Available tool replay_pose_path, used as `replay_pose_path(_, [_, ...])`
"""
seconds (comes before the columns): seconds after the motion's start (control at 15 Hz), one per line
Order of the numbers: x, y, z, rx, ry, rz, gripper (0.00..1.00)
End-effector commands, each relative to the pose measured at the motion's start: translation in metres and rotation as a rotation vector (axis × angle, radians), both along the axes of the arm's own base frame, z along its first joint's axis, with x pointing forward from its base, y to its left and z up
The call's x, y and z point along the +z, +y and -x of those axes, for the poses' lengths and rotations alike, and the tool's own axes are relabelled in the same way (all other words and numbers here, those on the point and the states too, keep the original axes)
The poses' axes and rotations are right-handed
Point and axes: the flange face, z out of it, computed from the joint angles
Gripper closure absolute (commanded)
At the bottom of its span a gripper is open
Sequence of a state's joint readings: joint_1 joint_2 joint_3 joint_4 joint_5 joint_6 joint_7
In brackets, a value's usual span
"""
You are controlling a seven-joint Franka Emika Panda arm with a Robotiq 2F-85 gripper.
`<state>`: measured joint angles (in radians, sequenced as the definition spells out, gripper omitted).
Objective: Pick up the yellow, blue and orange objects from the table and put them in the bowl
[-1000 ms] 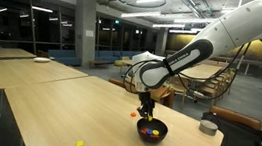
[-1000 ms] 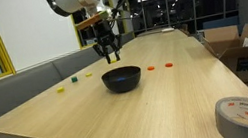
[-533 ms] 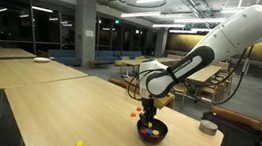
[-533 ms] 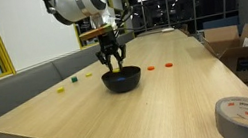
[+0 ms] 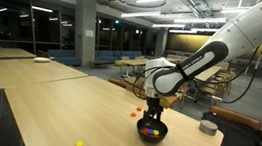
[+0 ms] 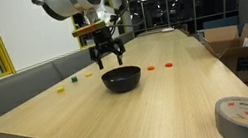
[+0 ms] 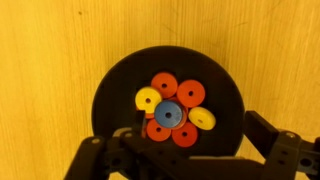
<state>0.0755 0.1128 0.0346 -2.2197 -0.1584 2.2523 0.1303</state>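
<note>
Opened since earlier: my gripper (image 6: pixel 110 60), fingers (image 7: pixel 268 131) spread, above black bowl (image 7: pixel 110 90); coloured discs (image 7: pixel 168 113) flat inside, holes upward, between fingers.

Bowl (image 7: pixel 108 80): black, round, shallow, upright on pale wood worktop (image 6: pixel 122 120).
Contents: at least five orange discs (image 7: pixel 164 84), two yellow discs (image 7: pixel 148 99), one blue disc (image 7: pixel 168 113), clustered.
Outside: orange pieces (image 6: pixel 167 66), yellow piece (image 6: pixel 73 79), on worktop.
</note>
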Motion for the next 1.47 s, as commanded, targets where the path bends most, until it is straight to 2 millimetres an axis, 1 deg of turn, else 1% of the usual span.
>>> replay_pose_path(0.0, [0.044, 0.026, 0.058, -0.027, -0.036, 0.026, 0.00])
replay_pose_path(0.13, [0.059, 0.040, 0.086, -0.042, -0.036, 0.038, 0.00])
replay_pose_path(0.27, [0.072, 0.051, 0.119, -0.063, -0.032, 0.053, 0.00])
replay_pose_path(0.4, [0.084, 0.058, 0.148, -0.086, -0.034, 0.068, 0.00])
replay_pose_path(0.53, [0.095, 0.059, 0.173, -0.129, -0.053, 0.068, 0.00])
replay_pose_path(0.73, [0.112, 0.053, 0.203, -0.195, -0.091, 0.029, 0.00])
replay_pose_path(1.0, [0.134, 0.036, 0.235, -0.222, -0.097, -0.045, 0.00])
replay_pose_path(1.2, [0.147, 0.025, 0.254, -0.229, -0.102, -0.063, 0.00])
replay_pose_path(1.4, [0.155, 0.016, 0.267, -0.232, -0.112, -0.079, 0.00])
